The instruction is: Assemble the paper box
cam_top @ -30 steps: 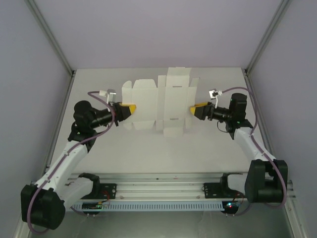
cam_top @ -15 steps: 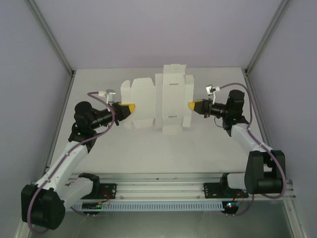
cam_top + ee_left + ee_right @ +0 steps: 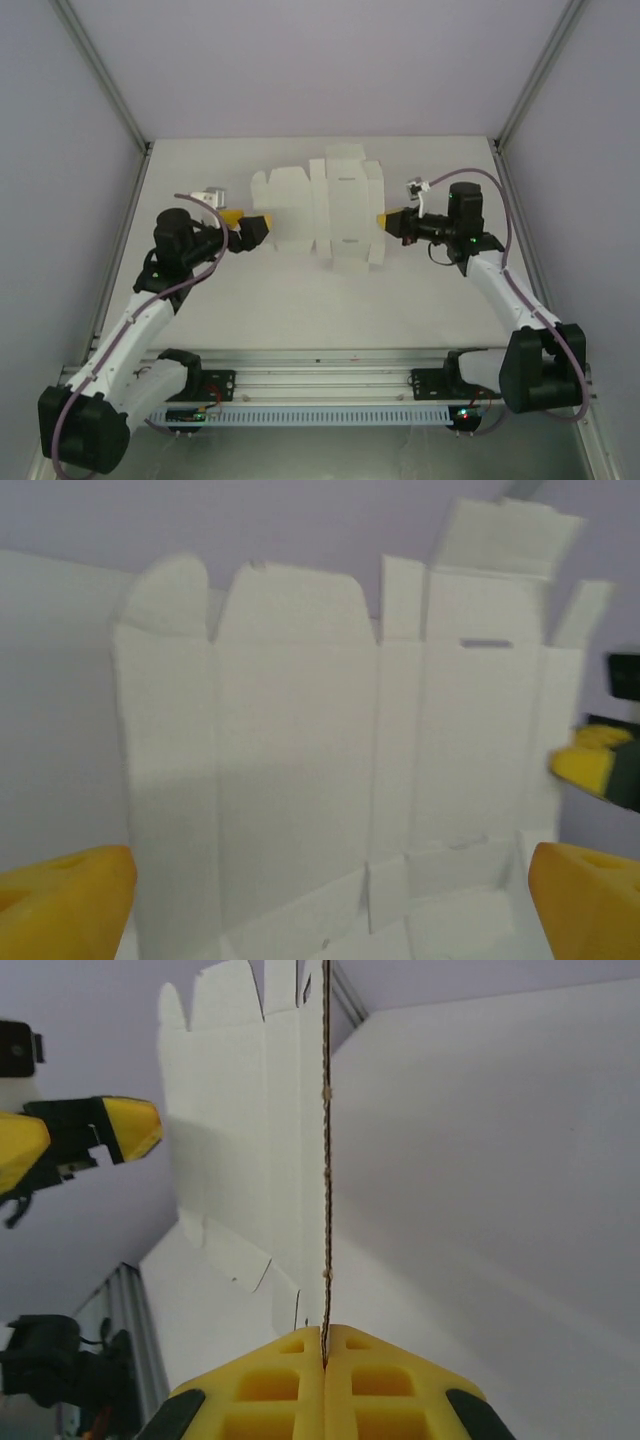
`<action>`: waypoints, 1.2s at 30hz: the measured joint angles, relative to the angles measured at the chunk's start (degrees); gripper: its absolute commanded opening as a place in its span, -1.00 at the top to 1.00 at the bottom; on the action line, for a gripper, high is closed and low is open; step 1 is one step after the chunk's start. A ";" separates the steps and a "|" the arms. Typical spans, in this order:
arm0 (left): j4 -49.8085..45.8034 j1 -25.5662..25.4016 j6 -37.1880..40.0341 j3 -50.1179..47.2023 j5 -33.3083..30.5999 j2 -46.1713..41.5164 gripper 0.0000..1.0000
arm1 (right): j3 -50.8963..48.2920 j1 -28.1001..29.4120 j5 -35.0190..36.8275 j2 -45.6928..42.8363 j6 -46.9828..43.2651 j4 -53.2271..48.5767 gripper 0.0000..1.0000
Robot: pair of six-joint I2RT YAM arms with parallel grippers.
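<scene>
"Lavender walls and metal corner posts closed in a white bench (image 3: 300, 300). Where was the paper box (image 3: 322, 208)?"

"Between the two arms, nearer the far edge than the near one and about midway between the left and right edges. It was an unfolded die-cut sheet with its flaps spread, raised roughly upright, so the left wrist camera saw it face-on against the wall."

"What held it?"

"The right pincer (image 3: 386, 220) was clamped on the sheet's right edge. From its own wrist camera, the two yellow fingers met with the thin card edge pinched in the seam between them."

"And the left pincer (image 3: 247, 224)?"

"It was spread wide. Its yellow fingertips (image 3: 66, 894) sat at the two bottom corners of its own view, with the sheet's panels and creases filling the space between. From above, it hung just beside the sheet's left edge. I could not tell whether it touched the card."

"Did the lowest flaps rest on the bench?"

"I could not tell."
</scene>
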 measured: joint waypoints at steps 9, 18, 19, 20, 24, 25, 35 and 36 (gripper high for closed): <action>-14.12 0.00 1.01 0.26 -13.20 -0.48 -0.99 | 5.84 4.57 16.83 4.50 -10.60 -17.07 1.00; -14.64 0.00 1.07 -0.85 -12.85 -1.36 -0.99 | 9.42 12.24 36.81 6.95 -19.47 -21.24 1.00; -14.45 0.00 1.07 -1.57 -12.39 -1.90 -1.00 | 9.42 13.51 38.73 6.95 -21.05 -20.81 1.00; -14.51 0.00 1.05 -2.10 -12.09 -2.38 -0.99 | 9.42 14.69 40.15 6.95 -22.45 -20.28 1.00; -14.49 0.00 1.03 -3.50 -11.37 -3.96 -0.99 | 9.31 19.37 45.27 6.95 -28.76 -17.05 1.00; -14.45 0.00 1.01 -3.80 -11.34 -4.42 -0.99 | 9.20 20.37 46.25 6.93 -30.47 -16.02 1.00; -13.81 0.00 -0.52 -5.33 -11.30 -6.49 -0.99 | 8.46 26.86 53.42 7.54 -45.42 -9.49 1.00; -13.62 0.00 -0.74 -5.33 -11.15 -6.36 -0.99 | 8.33 27.78 54.69 8.02 -47.12 -8.72 1.00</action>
